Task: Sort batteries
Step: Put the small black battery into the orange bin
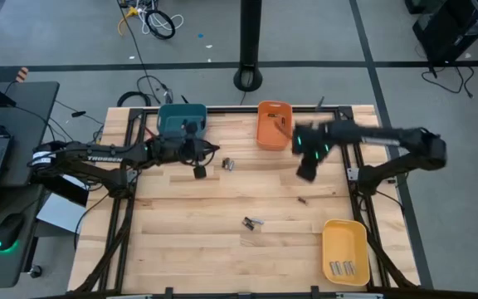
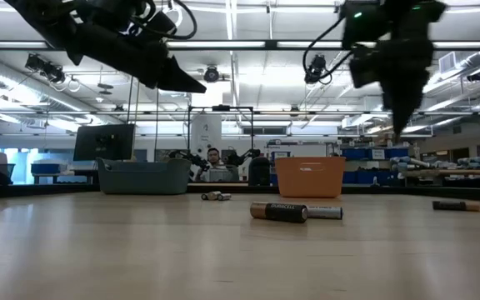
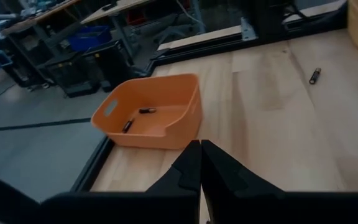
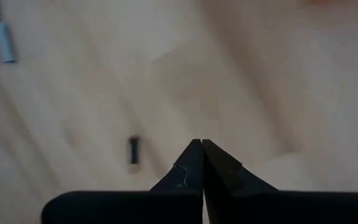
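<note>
Jaws both shut, empty; batteries (image 1: pixel 252 222) mid-table lie flat, axis L-R.

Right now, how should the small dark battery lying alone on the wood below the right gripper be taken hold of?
Grip the small dark battery across the middle of its barrel, coming straight down from above. It lies flat on the table with open wood all around, so fingers fit either side. The right gripper is shut and must open first.

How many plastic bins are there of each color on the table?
teal bin: 1
orange bin: 1
yellow bin: 1
Total: 3 bins
</note>
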Controlling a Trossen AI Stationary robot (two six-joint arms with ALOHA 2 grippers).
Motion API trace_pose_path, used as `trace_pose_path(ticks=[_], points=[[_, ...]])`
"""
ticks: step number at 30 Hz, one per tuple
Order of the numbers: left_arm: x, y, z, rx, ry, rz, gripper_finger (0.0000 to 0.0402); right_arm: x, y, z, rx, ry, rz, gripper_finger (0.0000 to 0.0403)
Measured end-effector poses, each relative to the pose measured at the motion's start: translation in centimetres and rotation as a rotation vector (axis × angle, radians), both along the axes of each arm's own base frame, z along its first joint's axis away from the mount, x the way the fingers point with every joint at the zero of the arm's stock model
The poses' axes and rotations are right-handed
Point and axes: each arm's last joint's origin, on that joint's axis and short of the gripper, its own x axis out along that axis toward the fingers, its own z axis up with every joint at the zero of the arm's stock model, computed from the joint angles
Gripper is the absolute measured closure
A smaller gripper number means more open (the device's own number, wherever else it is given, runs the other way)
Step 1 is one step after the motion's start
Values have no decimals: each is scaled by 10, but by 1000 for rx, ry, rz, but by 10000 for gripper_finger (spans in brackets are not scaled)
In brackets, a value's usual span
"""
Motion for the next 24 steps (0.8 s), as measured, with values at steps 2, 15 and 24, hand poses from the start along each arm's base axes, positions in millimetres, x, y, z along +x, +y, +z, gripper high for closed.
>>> trace_pose_path(ticks=[2, 15, 24], points=[[1, -3, 0, 11, 1, -16, 386, -4, 27, -17, 25, -32, -22, 396], [4, -21, 1, -28, -17, -68, 386, 7, 133, -82, 82, -153, 48, 368], [6, -39, 1, -32, -18, -94, 386, 11, 150, -110, 101, -45, 92, 386]])
